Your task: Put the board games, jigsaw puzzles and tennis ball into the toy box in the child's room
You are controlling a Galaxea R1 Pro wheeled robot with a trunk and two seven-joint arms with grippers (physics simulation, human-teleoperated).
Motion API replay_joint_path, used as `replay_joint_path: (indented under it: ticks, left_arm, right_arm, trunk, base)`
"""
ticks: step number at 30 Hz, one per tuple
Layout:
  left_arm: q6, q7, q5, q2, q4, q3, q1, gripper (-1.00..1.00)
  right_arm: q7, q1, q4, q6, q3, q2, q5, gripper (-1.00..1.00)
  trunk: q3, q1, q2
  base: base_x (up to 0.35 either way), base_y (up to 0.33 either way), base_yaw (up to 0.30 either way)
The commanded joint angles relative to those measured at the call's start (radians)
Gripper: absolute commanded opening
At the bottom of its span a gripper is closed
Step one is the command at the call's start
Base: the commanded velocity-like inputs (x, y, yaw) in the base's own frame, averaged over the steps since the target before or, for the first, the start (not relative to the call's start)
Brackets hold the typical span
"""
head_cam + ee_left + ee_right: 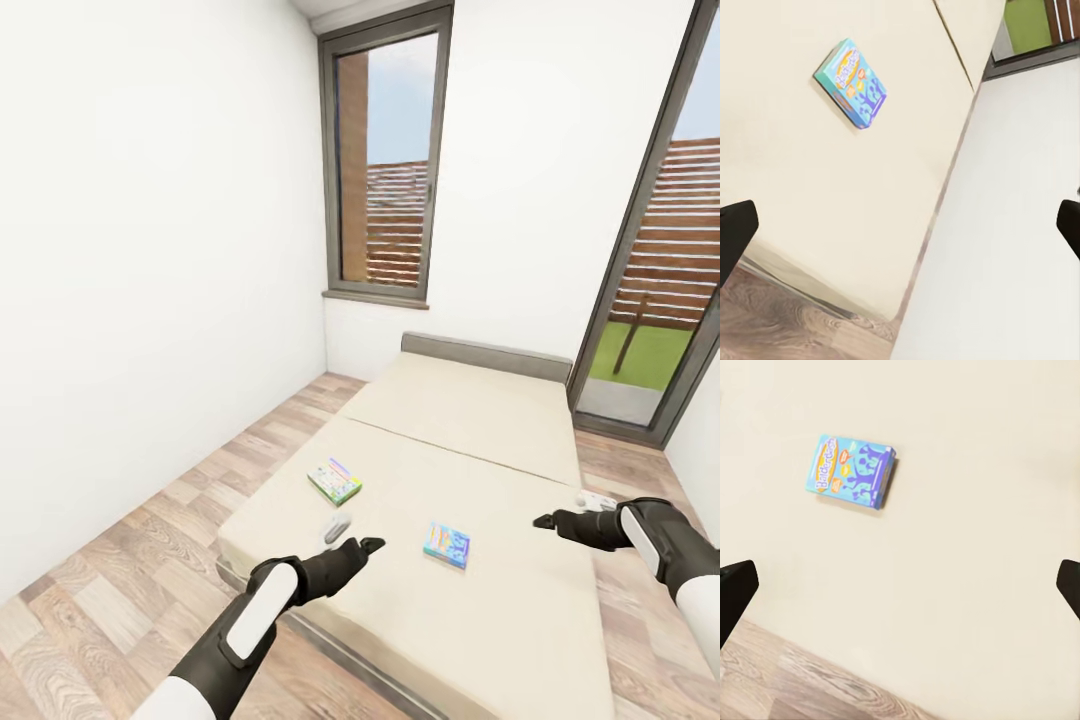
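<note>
Board games (446,545) beneath spread, empty jaws

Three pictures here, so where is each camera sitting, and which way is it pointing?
Head view: up on the robot's head, looking forward and down over the bed; both arms show, left gripper and right gripper.
Left wrist view: on the left arm, facing the mattress edge and floor; dark fingertips at the sides.
Right wrist view: on the right arm, facing the mattress; fingertips likewise.
Shared: all three see the blue board game.
</note>
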Motion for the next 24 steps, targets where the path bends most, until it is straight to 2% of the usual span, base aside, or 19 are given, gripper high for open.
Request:
replay_joint_path:
  ticks: [1, 9, 16, 24]
  left_arm:
    - [0.004, 0.009, 0.014, 0.005, -0.004, 0.0, 0.0, 1.0]
    - [0.009, 0.016, 0.022, 0.021, -0.012, 0.007, 0.003, 1.0]
    - [0.011, 0.017, 0.023, 0.024, -0.008, 0.011, 0.002, 1.0]
    - [0.013, 0.018, 0.023, 0.024, -0.005, 0.011, 0.002, 1.0]
  right_arm:
    - [0.0, -0.001, -0.001, 0.007, -0.003, 0.001, -0.005, 1.0]
    - [0.0, 0.0, -0.001, 0.006, 0.0, 0.019, -0.002, 1.0]
    - [0.0, 0.0, -0.001, 0.006, 0.001, 0.035, 0.002, 1.0]
    - [0.0, 0.001, -0.001, 0.007, 0.002, 0.042, 0.003, 1.0]
  trunk:
    - [-0.005, 0.004, -0.008]
    - [-0.03, 0.035, -0.064]
    - [-0.05, 0.062, -0.113]
    - [-0.067, 0.092, -0.169]
  base:
    - [0.0, 0.0, 0.0]
    - [0.0, 0.0, 0.0]
    - [0.0, 0.0, 0.0]
    - [0.0, 0.0, 0.0]
